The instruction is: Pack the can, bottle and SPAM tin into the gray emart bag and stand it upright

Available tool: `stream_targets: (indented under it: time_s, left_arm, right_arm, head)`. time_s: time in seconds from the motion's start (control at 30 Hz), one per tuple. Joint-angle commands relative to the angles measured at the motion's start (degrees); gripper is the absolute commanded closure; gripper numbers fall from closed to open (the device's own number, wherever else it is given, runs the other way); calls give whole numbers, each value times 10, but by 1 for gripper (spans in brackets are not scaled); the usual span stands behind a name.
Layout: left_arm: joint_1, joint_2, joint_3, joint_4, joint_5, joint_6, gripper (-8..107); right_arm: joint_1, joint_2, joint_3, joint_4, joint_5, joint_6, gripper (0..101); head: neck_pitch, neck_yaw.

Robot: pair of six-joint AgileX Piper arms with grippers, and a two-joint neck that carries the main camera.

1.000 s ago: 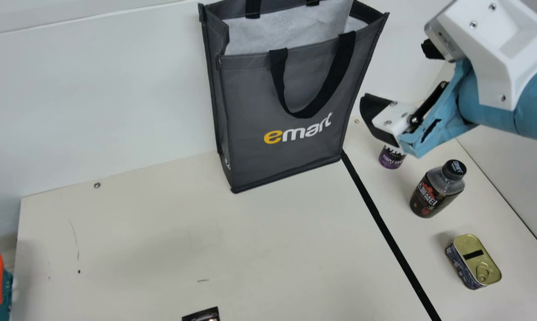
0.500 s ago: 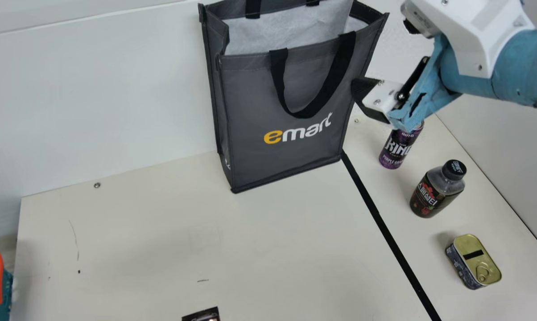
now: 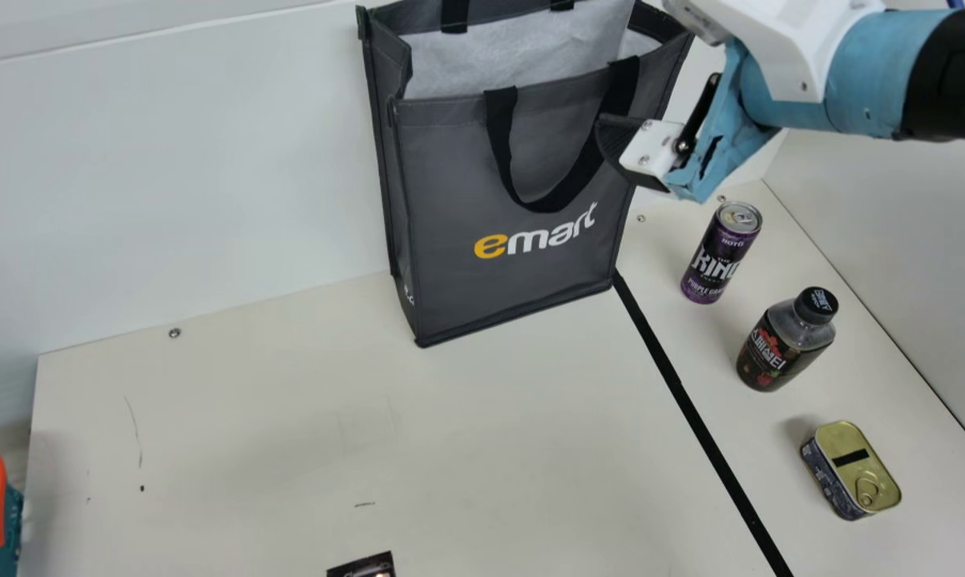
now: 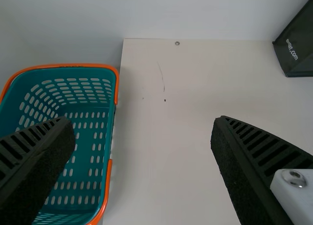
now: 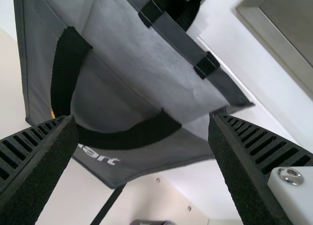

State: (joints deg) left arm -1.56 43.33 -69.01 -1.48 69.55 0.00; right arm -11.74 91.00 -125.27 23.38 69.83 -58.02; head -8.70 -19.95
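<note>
And there stood the gray emart bag [image 3: 450,176], upright at the top centre of the main view, its mouth open and pale lining [image 3: 514,60] on show, backed up near the white wall [image 3: 210,176], presumably so it wouldn't tip while being loaded. Down the right side ran the three goods: the purple can [image 3: 719,252] upright, the dark capped bottle [image 3: 785,340] upright below it, then the SPAM tin [image 3: 855,469] lying flat, ring-pull up, at lower right. All three sat outside the bag, well apart, likely to give each grasp some room

The right gripper [image 5: 142,120] hung at the bag's right side with empty fingers spread wide, perhaps to steady or shape the mouth first. In its way drooped the front black handle [image 3: 551,202], close to those fingers; whether they touched, I couldn't tell, but a snag could have dragged the bag over

Over on the left, the left gripper [image 4: 142,121] also had its fingers wide apart, holding nothing, one of them overlapping the teal basket [image 4: 63,65] in its wrist view. Black tape [image 3: 683,393] split the goods from the open left side, and a small dark object [image 3: 362,566] poked in at the bottom edge
</note>
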Motion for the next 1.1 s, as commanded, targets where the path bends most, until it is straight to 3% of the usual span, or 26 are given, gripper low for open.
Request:
stream_targets:
  time_s: [0.0, 0.67, 1.07]
  left_arm:
    - [0, 0, 0, 0, 0, 0, 9]
    - [0, 0, 0, 0, 0, 0, 9]
    - [0, 0, 0, 0, 0, 0, 9]
  right_arm:
    - [2, 9, -8, 6, 1, -14, 6]
    - [32, 102, -75, 46, 1, -98, 6]
    - [38, 147, -80, 55, 1, -142, 6]
  head:
    - [-13, 0]
    - [-13, 0]
    - [-13, 0]
